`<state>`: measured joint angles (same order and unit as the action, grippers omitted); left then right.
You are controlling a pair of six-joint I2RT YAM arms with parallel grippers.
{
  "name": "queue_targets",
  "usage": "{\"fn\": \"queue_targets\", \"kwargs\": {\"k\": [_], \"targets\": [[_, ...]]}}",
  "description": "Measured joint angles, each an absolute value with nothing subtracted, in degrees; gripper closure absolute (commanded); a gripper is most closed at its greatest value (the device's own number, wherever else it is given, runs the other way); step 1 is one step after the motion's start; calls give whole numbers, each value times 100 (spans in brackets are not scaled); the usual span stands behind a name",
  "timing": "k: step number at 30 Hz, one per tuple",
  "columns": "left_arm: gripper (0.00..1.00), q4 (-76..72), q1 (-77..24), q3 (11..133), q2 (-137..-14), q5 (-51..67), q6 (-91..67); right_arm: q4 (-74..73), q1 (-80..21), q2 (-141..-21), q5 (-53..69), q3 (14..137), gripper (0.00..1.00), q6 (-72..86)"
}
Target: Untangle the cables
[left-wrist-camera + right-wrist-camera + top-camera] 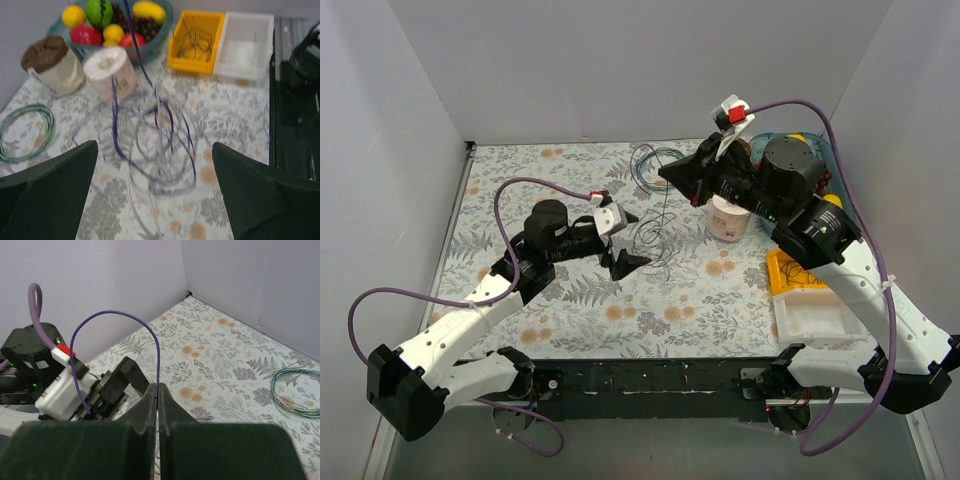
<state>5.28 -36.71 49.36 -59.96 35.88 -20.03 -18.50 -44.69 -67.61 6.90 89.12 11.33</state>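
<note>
A loose tangle of thin purple and pale cables (655,238) hangs above the floral cloth mid-table. In the left wrist view the tangle (155,145) is blurred and hangs just beyond my fingers. My left gripper (626,240) is open and empty beside the tangle, and it also shows in its wrist view (155,150). My right gripper (670,172) is raised above the tangle, shut on a thin purple cable (120,315). That cable arcs up from the closed fingertips (152,390). One purple strand (132,40) rises from the tangle toward the right gripper.
A coiled green-blue cable (655,160) lies at the back, seen too in the right wrist view (295,395). A white paper roll, brown-topped bag (52,65) and fruit bowl (165,22) stand at the back right. A yellow bin (790,272) and white bin (815,318) sit right.
</note>
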Motion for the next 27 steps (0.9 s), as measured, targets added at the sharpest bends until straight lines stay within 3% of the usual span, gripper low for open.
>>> {"fn": "queue_targets", "kwargs": {"k": [2, 4, 5, 9, 14, 19, 27], "targets": [[3, 21, -3671, 5039, -5988, 3601, -2462, -1752, -4486, -6823, 762, 8921, 99, 1214], [11, -416, -3671, 5122, -5990, 3627, -2790, -1649, -4534, -6901, 834, 8921, 99, 1308], [25, -596, -3671, 5146, -5992, 3656, -2908, -1599, -4567, -6945, 860, 8923, 99, 1343], [50, -956, -3671, 5140, -6069, 3898, -3107, -1490, -4751, -7188, 976, 9096, 99, 1476], [56, -838, -3671, 4818, -6069, 4117, -2884, -1500, -4818, -7325, 869, 9439, 99, 1579], [78, -467, -3671, 4375, -6064, 4134, -2547, -1463, -4816, -7317, 591, 9850, 99, 1570], [68, -261, -3671, 3802, -6016, 4099, -1997, -1621, -4818, -7312, 183, 10160, 99, 1363]]}}
